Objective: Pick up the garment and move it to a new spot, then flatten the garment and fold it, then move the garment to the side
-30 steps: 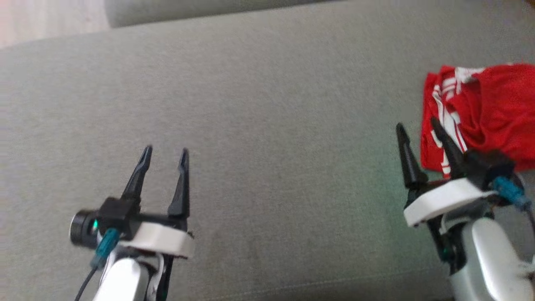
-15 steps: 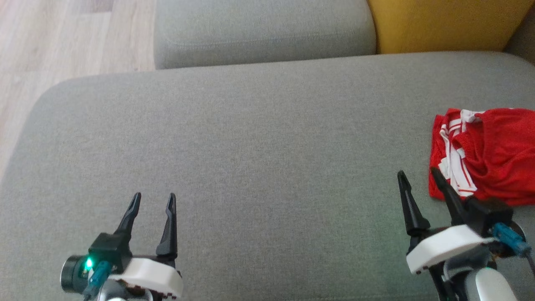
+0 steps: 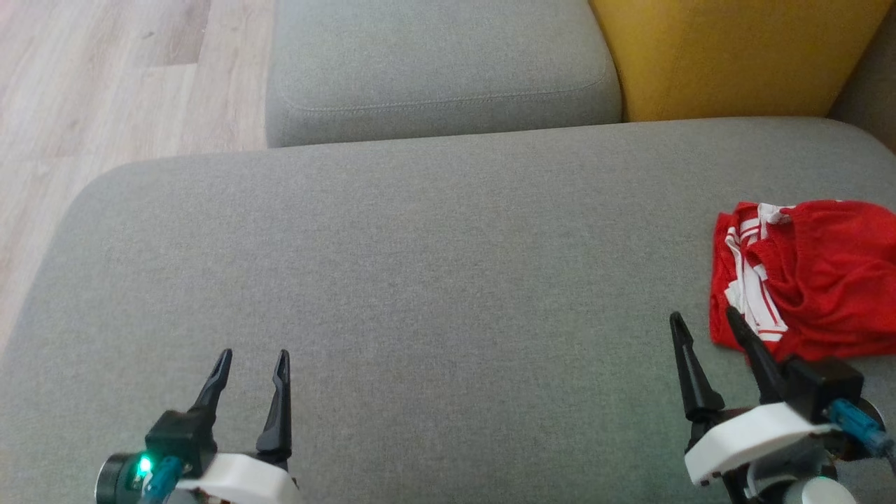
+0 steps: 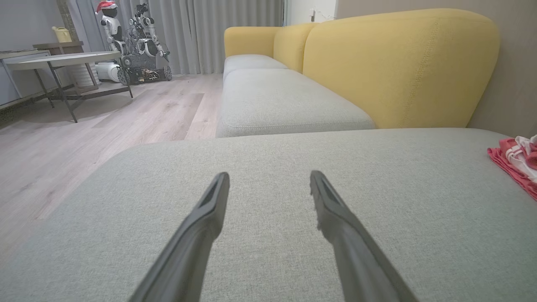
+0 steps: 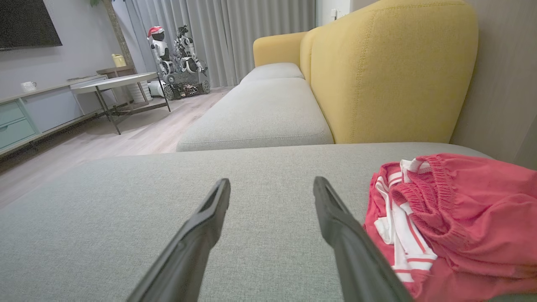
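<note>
The garment (image 3: 812, 280) is a crumpled red piece with white stripes, lying at the right edge of the grey sofa cushion (image 3: 420, 280). It shows large at the right of the right wrist view as the garment (image 5: 453, 222), and as a small red edge, the garment (image 4: 516, 161), in the left wrist view. My right gripper (image 3: 703, 318) is open just left of and in front of the garment, apart from it, nothing between its fingers. At the lower left my left gripper (image 3: 252, 357) stands open and empty over bare cushion.
A second grey seat cushion (image 3: 441, 70) lies behind, with a yellow backrest (image 3: 728, 56) at the back right. Wooden floor (image 3: 105, 91) runs past the cushion's left edge. Across the room stand a table (image 4: 63, 63) and another robot (image 4: 138, 42).
The head camera has tilted, so the whole scene slid down the picture and the far cushion and yellow backrest came into view. Both grippers stay open; the garment lies as before.
</note>
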{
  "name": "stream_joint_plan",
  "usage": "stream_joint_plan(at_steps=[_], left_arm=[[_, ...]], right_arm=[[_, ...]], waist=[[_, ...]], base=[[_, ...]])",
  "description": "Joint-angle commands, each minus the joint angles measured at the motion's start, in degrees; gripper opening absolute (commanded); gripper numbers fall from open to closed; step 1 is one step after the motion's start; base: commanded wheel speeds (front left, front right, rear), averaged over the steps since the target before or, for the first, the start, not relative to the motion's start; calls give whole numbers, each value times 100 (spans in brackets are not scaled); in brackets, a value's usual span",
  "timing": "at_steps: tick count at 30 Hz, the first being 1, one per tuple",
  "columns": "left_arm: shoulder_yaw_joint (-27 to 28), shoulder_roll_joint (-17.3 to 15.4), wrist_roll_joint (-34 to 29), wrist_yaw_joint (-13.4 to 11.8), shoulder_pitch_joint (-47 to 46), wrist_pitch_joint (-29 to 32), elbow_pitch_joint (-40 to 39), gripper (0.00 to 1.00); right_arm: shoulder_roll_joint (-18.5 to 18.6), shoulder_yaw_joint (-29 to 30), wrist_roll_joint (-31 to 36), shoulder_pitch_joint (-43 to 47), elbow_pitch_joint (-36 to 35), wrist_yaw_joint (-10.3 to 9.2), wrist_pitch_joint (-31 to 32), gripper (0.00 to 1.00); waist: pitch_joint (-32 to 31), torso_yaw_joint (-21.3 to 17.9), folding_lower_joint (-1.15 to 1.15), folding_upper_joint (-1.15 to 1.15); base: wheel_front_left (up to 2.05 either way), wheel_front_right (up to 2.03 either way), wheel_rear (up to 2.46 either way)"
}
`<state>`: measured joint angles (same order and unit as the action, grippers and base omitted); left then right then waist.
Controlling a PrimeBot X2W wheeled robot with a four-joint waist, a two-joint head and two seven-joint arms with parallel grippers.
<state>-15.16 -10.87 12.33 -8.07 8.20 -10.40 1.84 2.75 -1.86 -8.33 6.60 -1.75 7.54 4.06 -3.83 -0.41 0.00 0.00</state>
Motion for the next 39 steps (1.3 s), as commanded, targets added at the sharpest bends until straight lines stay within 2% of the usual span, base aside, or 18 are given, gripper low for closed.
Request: stream_joint_plan(at_steps=[1,39], left_arm=[[225,-100,42,-30,-214,4,-242,100],[102,-187,166,-97,-319,-23,-253,100]], right_arm=[[20,-121,54,-147,-241,-5,17,100],[13,-51,-24,-153,-245,-5,7,100]], waist=[[-15,5,0,0],[58,151,0,0]], base=[[0,0,0],[0,0,0]])
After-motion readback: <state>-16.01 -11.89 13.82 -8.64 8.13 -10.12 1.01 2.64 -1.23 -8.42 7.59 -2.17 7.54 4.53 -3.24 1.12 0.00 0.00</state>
